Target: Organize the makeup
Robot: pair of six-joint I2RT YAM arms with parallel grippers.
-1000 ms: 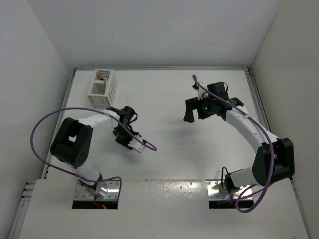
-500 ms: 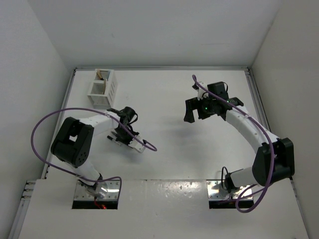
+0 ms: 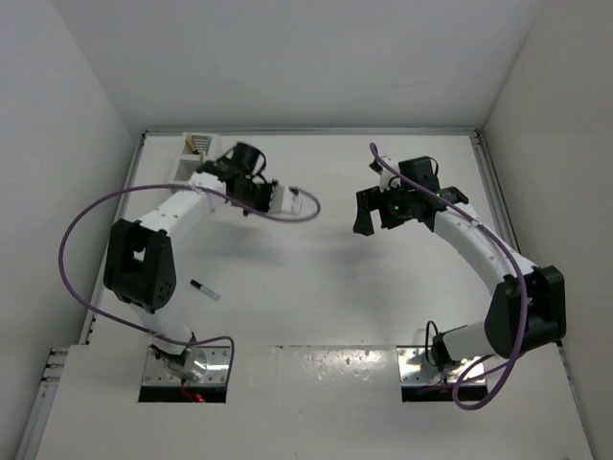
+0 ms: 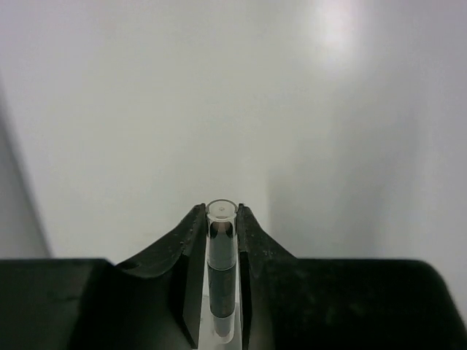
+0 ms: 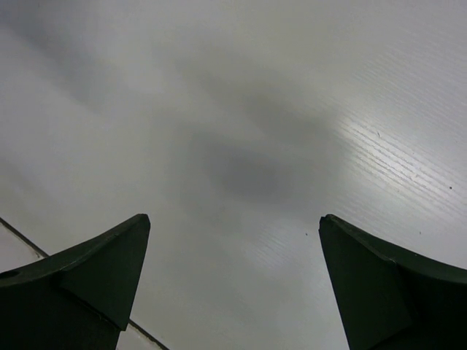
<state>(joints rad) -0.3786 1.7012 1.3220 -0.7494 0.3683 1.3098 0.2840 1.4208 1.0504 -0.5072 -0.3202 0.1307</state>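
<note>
My left gripper (image 4: 222, 213) is shut on a short black tube with a clear cap (image 4: 222, 251), which stands upright between the jaws. Seen from above, the left gripper (image 3: 266, 206) is raised beside the white slotted box (image 3: 184, 171) at the back left. A tan stick (image 3: 194, 144) stands in that box. A small black stick with a pale end (image 3: 204, 289) lies on the table near the left arm's base. My right gripper (image 3: 364, 213) hangs open over the middle right of the table, and nothing is between its fingers (image 5: 87, 277).
White walls close in the table on the left, back and right. The left arm's purple cable (image 3: 297, 213) loops out to the right of its wrist. The right arm reaches up along the right side.
The left arm has swung from low over the table's front left up to the box, carrying the tube. The black stick now shows where the gripper was. The right arm has not moved.
</note>
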